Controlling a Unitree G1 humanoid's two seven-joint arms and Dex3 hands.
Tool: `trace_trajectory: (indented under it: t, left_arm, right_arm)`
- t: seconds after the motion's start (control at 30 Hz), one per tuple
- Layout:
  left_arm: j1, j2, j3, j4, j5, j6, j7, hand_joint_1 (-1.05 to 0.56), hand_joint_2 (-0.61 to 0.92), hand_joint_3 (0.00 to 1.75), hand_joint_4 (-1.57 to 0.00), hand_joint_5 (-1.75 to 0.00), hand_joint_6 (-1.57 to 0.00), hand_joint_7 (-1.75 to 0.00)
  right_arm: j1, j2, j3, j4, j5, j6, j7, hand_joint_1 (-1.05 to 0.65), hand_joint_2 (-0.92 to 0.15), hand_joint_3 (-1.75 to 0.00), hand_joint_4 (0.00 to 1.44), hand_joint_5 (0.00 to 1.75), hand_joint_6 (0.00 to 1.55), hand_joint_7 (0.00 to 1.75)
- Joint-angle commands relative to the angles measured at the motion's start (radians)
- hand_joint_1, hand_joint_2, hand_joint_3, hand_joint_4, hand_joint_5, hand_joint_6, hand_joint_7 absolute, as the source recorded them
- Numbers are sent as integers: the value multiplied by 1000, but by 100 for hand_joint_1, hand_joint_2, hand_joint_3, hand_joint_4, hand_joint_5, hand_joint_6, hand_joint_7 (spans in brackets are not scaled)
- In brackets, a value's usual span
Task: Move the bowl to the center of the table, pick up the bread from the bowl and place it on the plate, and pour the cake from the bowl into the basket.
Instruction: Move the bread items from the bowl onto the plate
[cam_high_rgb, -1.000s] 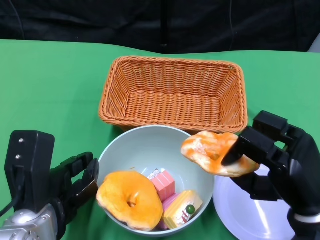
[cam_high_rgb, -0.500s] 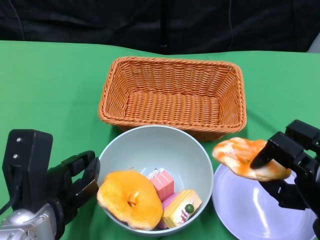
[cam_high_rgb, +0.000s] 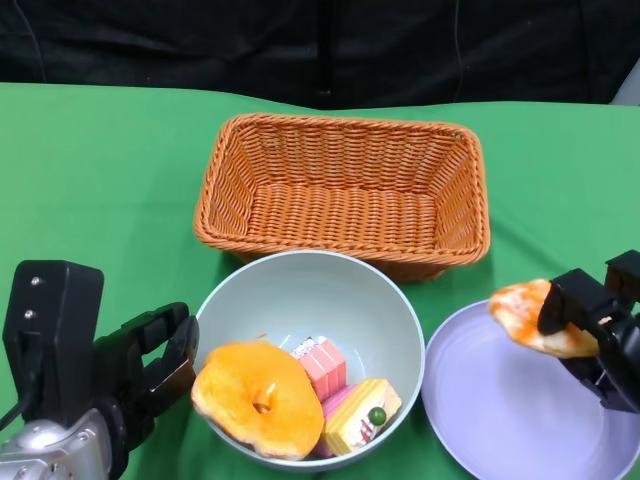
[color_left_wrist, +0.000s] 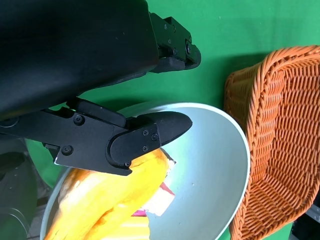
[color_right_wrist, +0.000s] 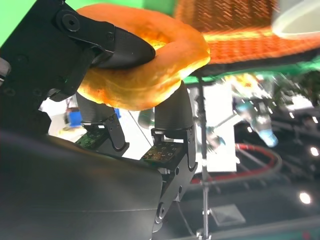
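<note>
Two hands in view. My right hand (cam_high_rgb: 600, 330) pinches one piece of bread (cam_high_rgb: 535, 318) between its fingers (color_right_wrist: 125, 50), held above the plate (cam_high_rgb: 500, 420) at the tabletop's near right corner. My left hand (cam_high_rgb: 120, 370), fingers apart and holding nothing, sits beside the bowl (cam_high_rgb: 330, 290) at the near edge. Bowl contents: one ring-shaped bread (cam_high_rgb: 260, 398), cake pieces (cam_high_rgb: 350, 395). One basket (cam_high_rgb: 345, 190), mid-table, just behind the bowl.

Left hand (cam_high_rgb: 150, 365): matte black, boxy angular fingers, visible screws; black block housing with small pale dots behind; silver forearm (cam_high_rgb: 45, 455). Right hand (cam_high_rgb: 600, 325): black, blocky segments; rounded fingertips (color_right_wrist: 127, 50); exposed circuit boards near finger bases.
</note>
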Motion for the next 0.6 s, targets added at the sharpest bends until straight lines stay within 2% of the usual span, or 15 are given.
trace_trajectory:
  t: [0.03,0.17,0.2,0.23,0.27,0.3,0.33,0.4,0.43,0.47,0.6]
  left_arm:
    - [4,17,2,-12,0,2,-13,-49,92,71,0,-44,-17,0]
    - [8,17,3,-10,1,-6,-18,-49,92,71,0,-44,-18,0]
    - [9,16,6,-11,1,-5,-18,-49,92,71,0,-44,-18,0]
    - [9,15,8,-11,0,-3,-17,-49,92,71,0,-44,-19,-1]
    - [9,16,10,-11,0,-2,-17,-49,92,70,0,-45,-19,-1]
    - [9,16,11,-10,0,-1,-17,-49,92,70,0,-45,-19,-1]
    - [9,17,10,-11,0,0,-18,-49,92,70,0,-45,-19,-1]
    - [8,19,7,-12,1,1,-19,-49,92,70,0,-44,-19,-1]
    - [8,18,7,-12,1,0,-20,-49,92,70,0,-44,-19,-1]
    - [8,18,7,-12,0,-1,-20,-49,92,70,0,-44,-19,-1]
    - [7,11,11,-13,-1,1,-14,-49,92,70,0,-45,-19,-1]
  right_arm:
    - [-44,-26,28,55,-14,41,-3,-17,-29,-112,90,175,68,175]
    - [-61,-27,57,83,-5,86,35,-20,-33,-109,90,175,68,175]
    - [-52,-28,60,64,10,106,100,-21,-36,-107,88,175,68,170]
    - [-43,-30,63,45,24,125,161,-29,-52,-79,86,156,76,123]
    - [-35,-33,65,25,44,138,233,-33,-66,-53,85,142,85,92]
    - [-30,-37,67,10,59,147,283,-34,-78,-35,81,124,87,65]
    - [-24,-45,70,-5,81,151,349,-36,-86,-24,74,108,87,41]
    - [-12,-61,74,-41,130,162,487,-44,-91,-25,53,78,70,15]
    - [-2,-66,70,-65,169,167,557,-52,-91,-25,35,64,55,6]
    - [4,-68,67,-83,195,173,601,-57,-92,-26,26,58,46,3]
    - [51,-78,36,-198,327,194,772,-74,-92,-29,7,47,27,0]
